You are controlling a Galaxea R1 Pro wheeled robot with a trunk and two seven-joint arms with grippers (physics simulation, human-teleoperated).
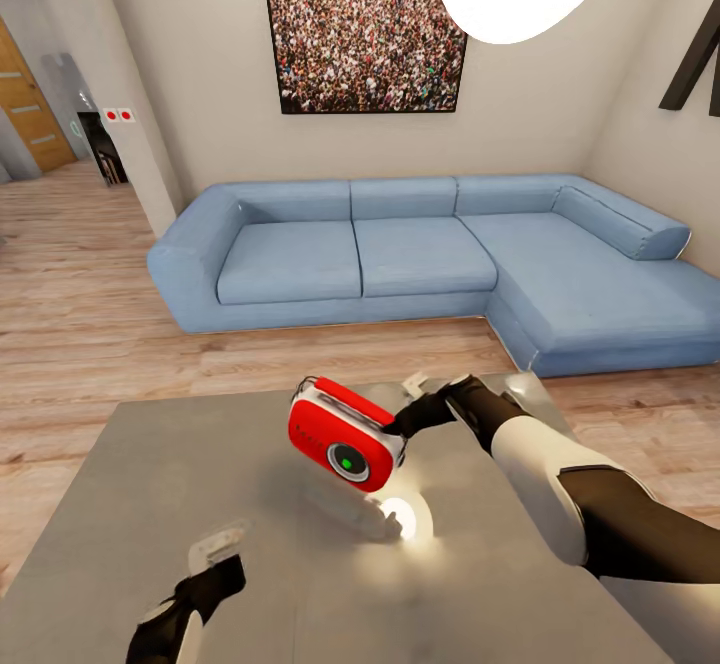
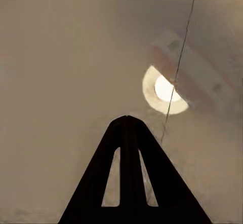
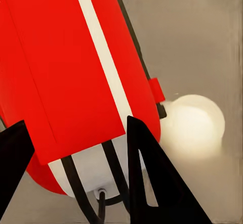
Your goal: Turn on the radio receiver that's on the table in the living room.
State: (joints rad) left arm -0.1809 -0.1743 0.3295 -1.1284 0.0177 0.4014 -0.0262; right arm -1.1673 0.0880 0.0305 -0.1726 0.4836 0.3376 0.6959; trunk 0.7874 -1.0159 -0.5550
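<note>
Red radio receiver (image 1: 343,447) hangs tilted above the grey bench (image 1: 150,484) at frame centre, pinched by your right gripper (image 1: 408,422) fingers, left gripper (image 1: 212,551) fingers pressed together; its dial glows green, so it may already be on.

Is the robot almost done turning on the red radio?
Done: the right gripper has hold of the radio receiver and has it tilted up off the table. Its dial shows a green centre, which may mean it is on; I cannot be sure. Left gripper hovers shut, idle. Left: confirming power, setting it down.
</note>
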